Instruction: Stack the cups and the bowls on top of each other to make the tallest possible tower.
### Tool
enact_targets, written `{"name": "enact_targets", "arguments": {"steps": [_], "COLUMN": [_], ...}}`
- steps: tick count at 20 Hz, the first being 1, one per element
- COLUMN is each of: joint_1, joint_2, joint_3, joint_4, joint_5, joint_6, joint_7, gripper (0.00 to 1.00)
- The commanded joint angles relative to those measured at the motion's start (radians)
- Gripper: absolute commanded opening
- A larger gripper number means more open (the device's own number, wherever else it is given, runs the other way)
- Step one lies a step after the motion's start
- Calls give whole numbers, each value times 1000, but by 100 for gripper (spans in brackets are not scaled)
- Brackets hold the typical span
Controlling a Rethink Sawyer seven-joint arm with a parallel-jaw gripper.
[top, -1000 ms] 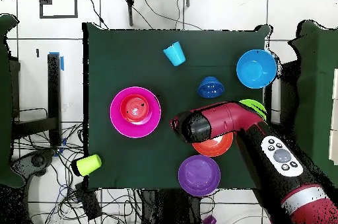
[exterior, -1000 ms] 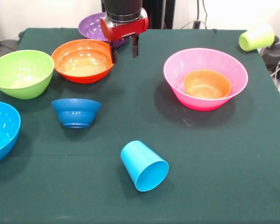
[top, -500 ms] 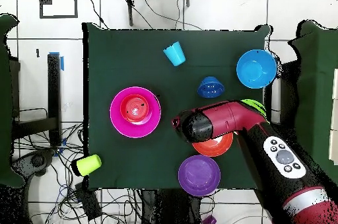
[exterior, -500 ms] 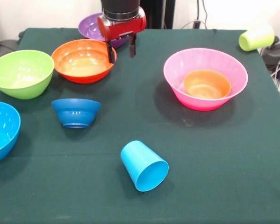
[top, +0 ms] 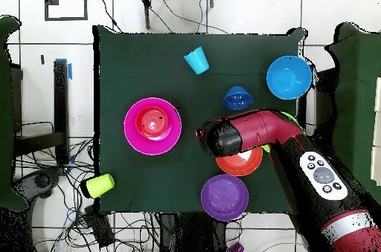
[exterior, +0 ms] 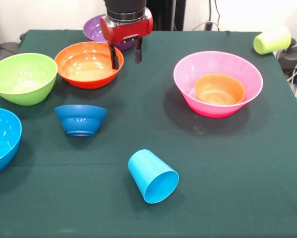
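My gripper (exterior: 124, 55) hangs open over the right rim of the large orange bowl (exterior: 87, 64), one finger inside the rim and one outside, holding nothing. Behind it sits the purple bowl (exterior: 96, 28). The big pink bowl (exterior: 217, 84) holds a small orange bowl (exterior: 219, 89). A lime green bowl (exterior: 22, 78) and a sky blue bowl (exterior: 2, 139) stand at the left. The small dark blue bowl (exterior: 81, 119) rests tipped on its side. A sky blue cup (exterior: 152, 176) lies on its side near the front. The yellow-green cup (exterior: 272, 39) lies at the far right corner. From overhead the arm (top: 245, 134) covers part of the orange bowl (top: 242, 164).
The dark green cloth (exterior: 222, 163) covers the table to its edges. Cables and floor tiles (top: 45, 182) surround the table in the overhead view.
The gripper has risen a little and shifted left, so its left finger now sits over the inside of the orange bowl's rim. The bowls and cups have not moved.
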Motion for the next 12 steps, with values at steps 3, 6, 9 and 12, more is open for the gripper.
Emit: {"name": "enact_targets", "arguments": {"steps": [3,6,9,12], "joint_1": [-10,-26,-37,-42], "joint_2": [77,82,82,66], "joint_3": [9,9,10,12], "joint_4": [-86,-88,-94,-94], "joint_5": [-81,-88,-93,-88], "joint_6": [47,43,48,67], "joint_7": [-218,-233,-246,-250], "gripper": [100,100,100,100]}}
